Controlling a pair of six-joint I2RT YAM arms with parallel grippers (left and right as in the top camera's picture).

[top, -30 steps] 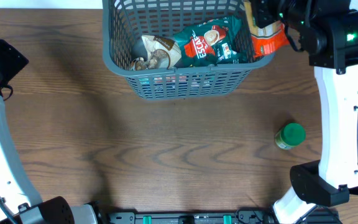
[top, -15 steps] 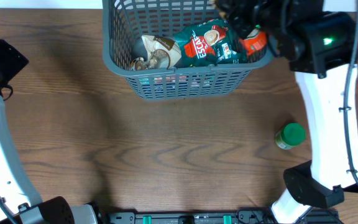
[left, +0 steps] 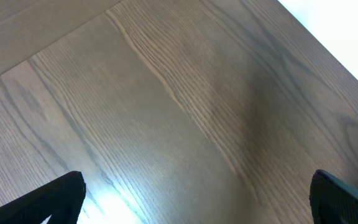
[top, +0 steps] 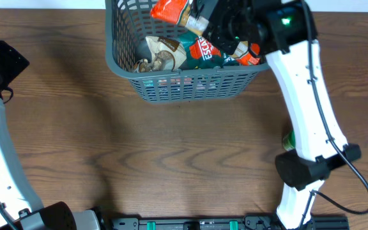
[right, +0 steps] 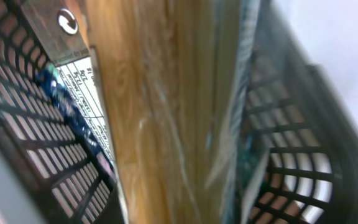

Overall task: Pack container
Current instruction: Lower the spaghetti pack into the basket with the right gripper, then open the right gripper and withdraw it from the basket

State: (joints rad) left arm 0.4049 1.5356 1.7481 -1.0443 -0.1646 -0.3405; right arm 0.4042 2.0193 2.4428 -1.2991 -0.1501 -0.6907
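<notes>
At top centre, the right gripper (top: pixel 200 18) clamped an orange packet (top: pixel 170 9) above the container (top: pixel 190 86) for dropping in; the left gripper (left: pixel 197 196) hung spread wide.

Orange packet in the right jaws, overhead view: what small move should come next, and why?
Probably turn and lower the right jaws, still shut. They are shut on the orange plastic packet, which hangs inside the rim of the dark grey slotted plastic basket, where a red-and-green coffee packet and a brown-and-white packet already lie. The right wrist view shows lattice walls on both sides, so it should go in.
</notes>
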